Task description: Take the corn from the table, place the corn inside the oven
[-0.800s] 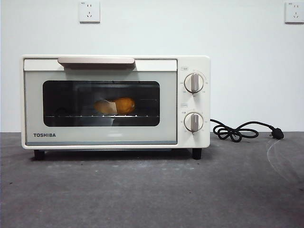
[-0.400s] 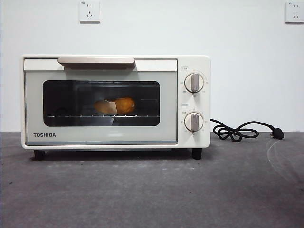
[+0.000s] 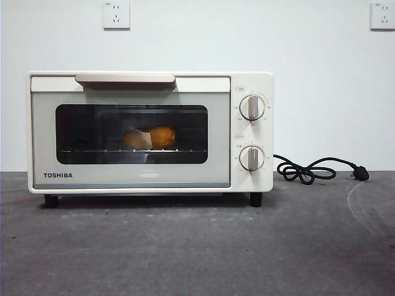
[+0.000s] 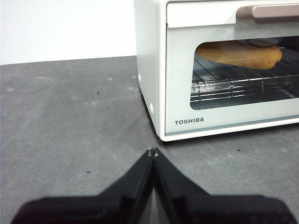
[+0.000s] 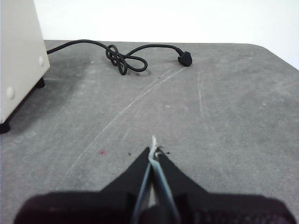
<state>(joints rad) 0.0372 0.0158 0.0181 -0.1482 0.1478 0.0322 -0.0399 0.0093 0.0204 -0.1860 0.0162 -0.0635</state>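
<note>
The yellow-orange corn [image 3: 150, 137] lies on the wire rack inside the cream-white TOSHIBA oven [image 3: 148, 179], seen through the dark glass of its closed door; the corn [image 4: 240, 54] also shows in the left wrist view. The oven stands on the dark grey table [image 3: 197, 246]. My left gripper [image 4: 153, 152] hovers low over the table in front of the oven's left corner, shut and empty. Over the table to the right of the oven [image 5: 18, 51], my right gripper [image 5: 153, 150] is shut and holds nothing. Neither arm shows in the front view.
The oven's black cord and plug [image 3: 315, 170] lie coiled on the table to the right of the oven; the cord [image 5: 126, 58] also appears in the right wrist view. Two wall sockets [image 3: 116, 15] sit high on the white wall behind.
</note>
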